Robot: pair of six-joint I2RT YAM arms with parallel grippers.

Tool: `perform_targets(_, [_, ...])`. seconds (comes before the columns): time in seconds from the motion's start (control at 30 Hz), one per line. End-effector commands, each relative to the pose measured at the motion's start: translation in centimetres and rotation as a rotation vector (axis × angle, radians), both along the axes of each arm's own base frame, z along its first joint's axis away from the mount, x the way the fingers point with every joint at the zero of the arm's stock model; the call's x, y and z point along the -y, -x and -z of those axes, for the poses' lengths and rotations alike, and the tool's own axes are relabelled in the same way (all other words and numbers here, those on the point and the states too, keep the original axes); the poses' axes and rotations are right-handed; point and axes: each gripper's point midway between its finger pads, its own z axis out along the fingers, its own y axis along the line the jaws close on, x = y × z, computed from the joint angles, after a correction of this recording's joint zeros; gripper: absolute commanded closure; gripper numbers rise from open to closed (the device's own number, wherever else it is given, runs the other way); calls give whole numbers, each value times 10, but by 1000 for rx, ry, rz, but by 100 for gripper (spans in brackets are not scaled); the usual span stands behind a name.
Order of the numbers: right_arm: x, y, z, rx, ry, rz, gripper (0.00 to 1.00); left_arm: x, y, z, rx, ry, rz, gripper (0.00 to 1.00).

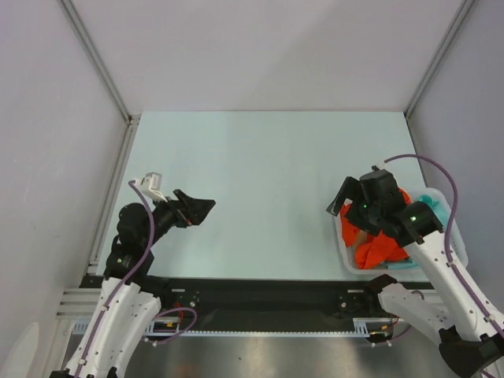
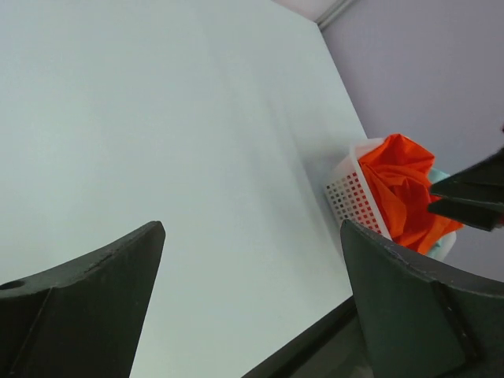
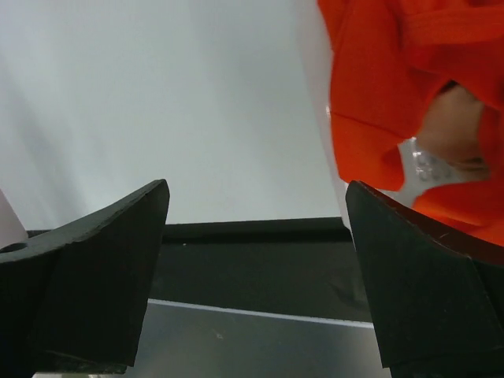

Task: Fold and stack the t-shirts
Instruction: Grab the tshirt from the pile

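The t-shirts lie bunched in a white mesh basket [image 1: 343, 253] at the table's right near edge. The bright orange-red one [image 1: 378, 248] is on top, a teal one [image 1: 431, 203] shows at the far side, and a beige one [image 1: 362, 236] peeks through. My right gripper [image 1: 352, 206] hangs open over the basket's left rim; in its wrist view [image 3: 256, 187] the orange shirt [image 3: 394, 71] and the beige cloth [image 3: 453, 118] lie past the right finger. My left gripper [image 1: 206, 211] stands open at the left, aimed over bare table, with the distant basket [image 2: 350, 193] and orange shirt [image 2: 402, 189] off to the right of its view.
The pale green table [image 1: 260, 181] spreads between the two arms. Grey walls with metal posts close in the left, right and far sides. A black rail [image 1: 268, 295] runs along the near edge at the arm bases.
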Motion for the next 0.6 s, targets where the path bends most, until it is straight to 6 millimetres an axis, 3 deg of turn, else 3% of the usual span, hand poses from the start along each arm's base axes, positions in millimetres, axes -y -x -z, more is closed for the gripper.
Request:
perform_targets(0.0, [33,15,-22,11,79,45,0,-18,-7,-11,-8,-53,-102,0])
perform_targets(0.07, [38,16,-38,56,37,75,0,-14,-8,-9,-25,-46,-84,0])
perform_targets(0.17, [50,25,-42,74,-16,147,0,-8,-7,-12,-14,-20,-54,0])
perform_targets(0.23, [51,13,-51,139,-51,133,0,-29,-12,-2,-154,72,-249,0])
perform_targets(0.27, [54,8,-41,96,-21,128,0,-37,-5,15,-259,77,-310,0])
perform_targets(0.37, [59,4,-14,-57,-2,117,0,-33,4,11,-325,103,-298,0])
perform_targets(0.47, [63,1,9,-187,37,116,1,-22,16,-8,-240,45,-167,0])
perform_targets(0.57, [65,-3,25,-193,32,162,15,-29,27,-9,-280,-18,-179,0])
